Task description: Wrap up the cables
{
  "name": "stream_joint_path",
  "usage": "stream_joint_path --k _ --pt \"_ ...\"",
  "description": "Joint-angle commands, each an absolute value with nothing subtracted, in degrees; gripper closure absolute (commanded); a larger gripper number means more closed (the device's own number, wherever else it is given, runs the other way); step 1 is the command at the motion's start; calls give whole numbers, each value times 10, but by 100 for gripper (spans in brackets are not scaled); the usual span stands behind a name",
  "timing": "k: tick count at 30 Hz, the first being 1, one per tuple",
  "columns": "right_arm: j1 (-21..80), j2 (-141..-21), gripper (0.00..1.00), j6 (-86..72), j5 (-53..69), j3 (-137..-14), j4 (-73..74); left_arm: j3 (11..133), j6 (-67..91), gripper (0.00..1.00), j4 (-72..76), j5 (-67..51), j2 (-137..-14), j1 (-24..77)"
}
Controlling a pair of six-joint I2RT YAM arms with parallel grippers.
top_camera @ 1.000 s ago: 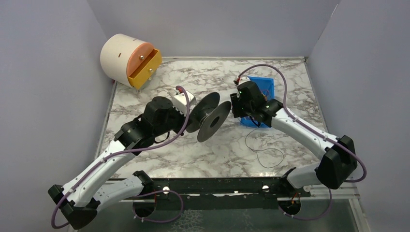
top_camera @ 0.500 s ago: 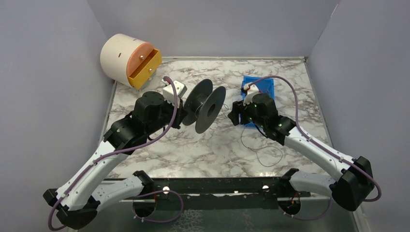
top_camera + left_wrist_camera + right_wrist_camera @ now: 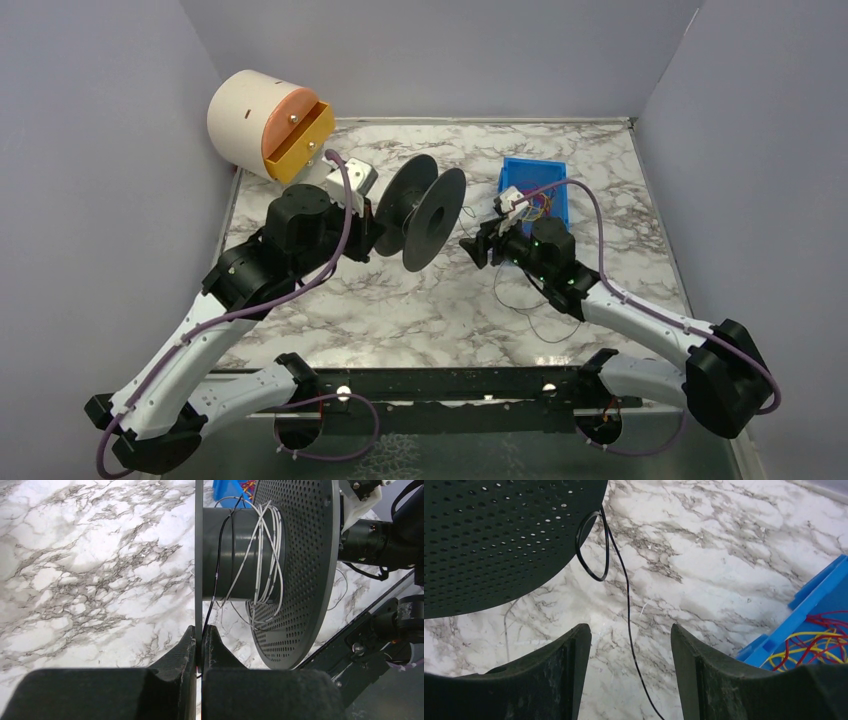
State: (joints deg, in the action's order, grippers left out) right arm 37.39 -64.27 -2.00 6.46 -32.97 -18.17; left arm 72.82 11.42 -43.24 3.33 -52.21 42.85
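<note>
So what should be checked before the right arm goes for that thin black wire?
1. Grip of left fingers on the spool disc's rim: ok, clamped.
2. Opening of right fingers: ok, apart.
3. Path of black cable: ok, passes between the right fingers, not gripped.
4. Start of winding: ok, a black strand crosses the spool's hub.
5. Place of spare cables: ok, inside the blue tray.
6. Loose cable tail free of tangles: cannot tell.
</note>
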Motion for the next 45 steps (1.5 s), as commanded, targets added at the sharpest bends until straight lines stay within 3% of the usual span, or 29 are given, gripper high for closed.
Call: stream_joint_path --k 1,4,10,12,14,16,45 --pt "371 -667 36 11 78 -317 -296 767 127 100 -401 36 -517 428" --pt "370 -682 37 8 75 -309 -308 771 129 100 -402 33 -517 428" --pt "370 -692 52 1 75 -299 -294 773 134 100 -402 47 -518 428" --pt "371 -687 65 3 71 -292 -289 773 135 100 -402 56 -518 427" --pt "371 -678 89 1 66 -285 -290 790 137 100 -402 67 -516 428" --pt "371 -672 99 2 66 -278 -283 795 142 100 -401 81 -514 428" --pt "431 -681 98 -178 181 -221 -251 784 239 100 -222 172 -520 428"
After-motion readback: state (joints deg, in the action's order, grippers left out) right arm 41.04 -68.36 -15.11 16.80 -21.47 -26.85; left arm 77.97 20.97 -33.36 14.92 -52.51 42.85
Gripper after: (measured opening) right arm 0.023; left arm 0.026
